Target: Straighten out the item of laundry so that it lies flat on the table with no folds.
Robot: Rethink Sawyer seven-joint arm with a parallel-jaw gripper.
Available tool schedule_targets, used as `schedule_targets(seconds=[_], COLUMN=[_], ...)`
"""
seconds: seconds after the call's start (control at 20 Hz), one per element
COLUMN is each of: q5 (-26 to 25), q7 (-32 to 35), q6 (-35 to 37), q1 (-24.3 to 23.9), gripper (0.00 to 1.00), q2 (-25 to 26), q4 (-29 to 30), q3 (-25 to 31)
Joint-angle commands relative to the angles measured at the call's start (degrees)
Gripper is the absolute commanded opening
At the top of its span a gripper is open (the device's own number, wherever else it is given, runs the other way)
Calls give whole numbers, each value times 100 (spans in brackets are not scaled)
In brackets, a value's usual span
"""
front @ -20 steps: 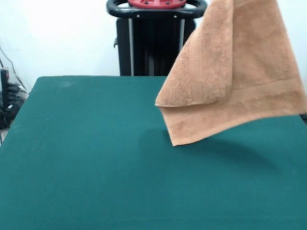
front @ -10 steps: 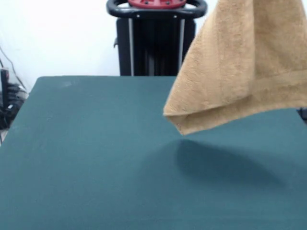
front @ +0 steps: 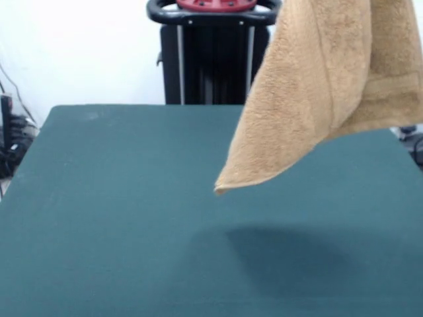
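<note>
Towel [front: 310, 99] hangs in the air above the table [front: 119, 218], folded over on itself and draping down from the top edge of the front view, where its upper part runs out of sight. It is a tan-orange terry cloth, and a woven border band shows on the layer at the right side. Its lowest corner points down and to the left, ending clear of the green surface (no part of the cloth touches the table). Directly below the towel, a soft dark shadow [front: 284, 257] lies on the table, nearer the camera than the hanging corner.

Behind the towel, at the table's far side, stands the robot's black pedestal [front: 215, 63], with a red part at its top and a black rounded rail around it. The towel's left edge overlaps the pedestal's right side.

Whatever holds the towel is above the frame, so the gripper does not show but it is clamped on the cloth. A few dark cables and objects [front: 10, 142] sit beyond the table's left edge, well apart from the towel.
</note>
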Motion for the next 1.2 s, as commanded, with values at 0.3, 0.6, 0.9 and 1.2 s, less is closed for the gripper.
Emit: schedule_targets(seconds=[0.3,0.6,0.9,1.2], q5=[202,344,321,289], q7=[992,995,818,829], q6=[-265,-868,-1665,-1299], q1=[-328,-360,-413,-538], gripper=[0,0,0,0], q2=[651,674,743,858], q4=[-145,-40,196,-252], q3=[940,1098,1270,1304])
